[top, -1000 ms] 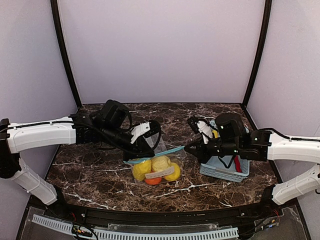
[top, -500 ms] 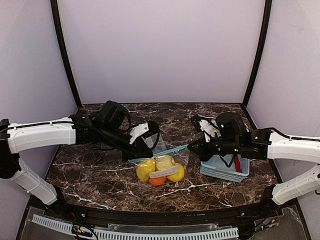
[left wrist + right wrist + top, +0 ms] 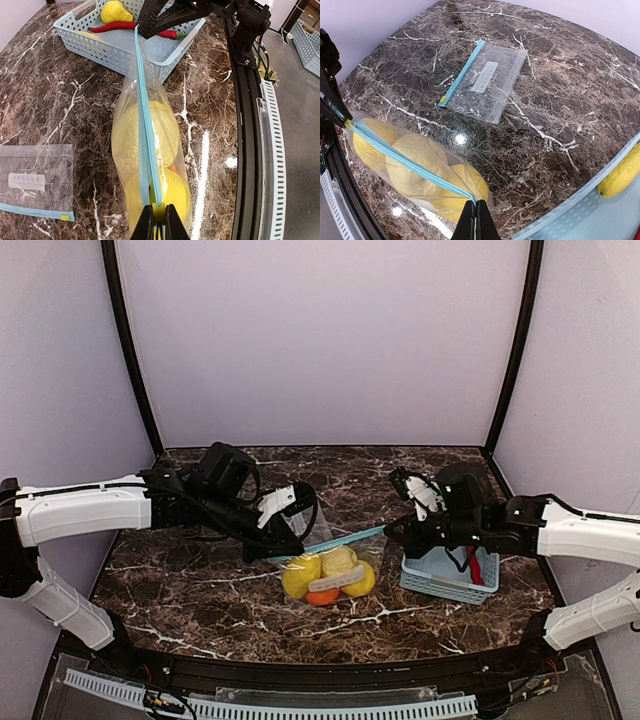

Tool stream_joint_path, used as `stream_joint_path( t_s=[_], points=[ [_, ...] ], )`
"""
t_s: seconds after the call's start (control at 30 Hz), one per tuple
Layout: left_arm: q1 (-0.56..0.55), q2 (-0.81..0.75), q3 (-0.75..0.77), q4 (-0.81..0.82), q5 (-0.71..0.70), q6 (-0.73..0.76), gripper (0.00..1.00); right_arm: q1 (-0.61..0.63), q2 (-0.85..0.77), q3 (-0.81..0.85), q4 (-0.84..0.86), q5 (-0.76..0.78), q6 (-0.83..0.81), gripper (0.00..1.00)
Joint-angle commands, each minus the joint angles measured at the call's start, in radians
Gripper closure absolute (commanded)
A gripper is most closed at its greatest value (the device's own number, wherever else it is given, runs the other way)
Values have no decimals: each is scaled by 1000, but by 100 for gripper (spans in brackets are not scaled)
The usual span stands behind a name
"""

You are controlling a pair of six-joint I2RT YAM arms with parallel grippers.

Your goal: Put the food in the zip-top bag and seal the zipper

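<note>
Marble tabletop (image 3: 200,580): one filled bag (image 3: 330,575), one empty bag (image 3: 485,82), one basket (image 3: 445,587)

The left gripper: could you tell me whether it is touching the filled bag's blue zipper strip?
Touching. The left wrist view shows the left gripper pinched shut on the blue zipper strip's near end.
</note>
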Motion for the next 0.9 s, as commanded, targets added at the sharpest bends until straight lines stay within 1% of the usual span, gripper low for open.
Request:
stream_joint_path(
  t_s=[0.0, 0.43, 0.5, 0.6, 0.63, 0.67, 0.73, 0.8, 0.87],
  points=[
    [12, -38, -26, -80, 7, 10, 99, -38, -33, -3, -33, 97, 15, 100],
    [17, -35, -31, -73, 21, 5, 99, -59, -63, -18, -51, 102, 27, 100],
    [17, -34, -29, -66, 30, -3, 99, -58, -63, -15, -44, 44, 2, 100],
    [16, -22, -24, -44, 87, -34, 99, -58, -62, -11, -2, -178, -57, 99],
    [13, -11, -21, -33, 103, -41, 99, -57, -62, -10, 16, -237, -68, 93],
    [8, -5, -18, -28, 128, -51, 99, -57, -62, -10, 32, -283, -76, 84],
    [-9, 14, -9, -20, 147, -54, 99, -53, -58, -3, 55, -360, -85, 63],
    [-25, 31, 1, -18, 161, -58, 99, -46, -48, 14, 67, -406, -97, 49],
    [-31, 40, 8, -17, 179, -63, 99, -34, -34, 32, 80, -446, -110, 40]
  ],
)
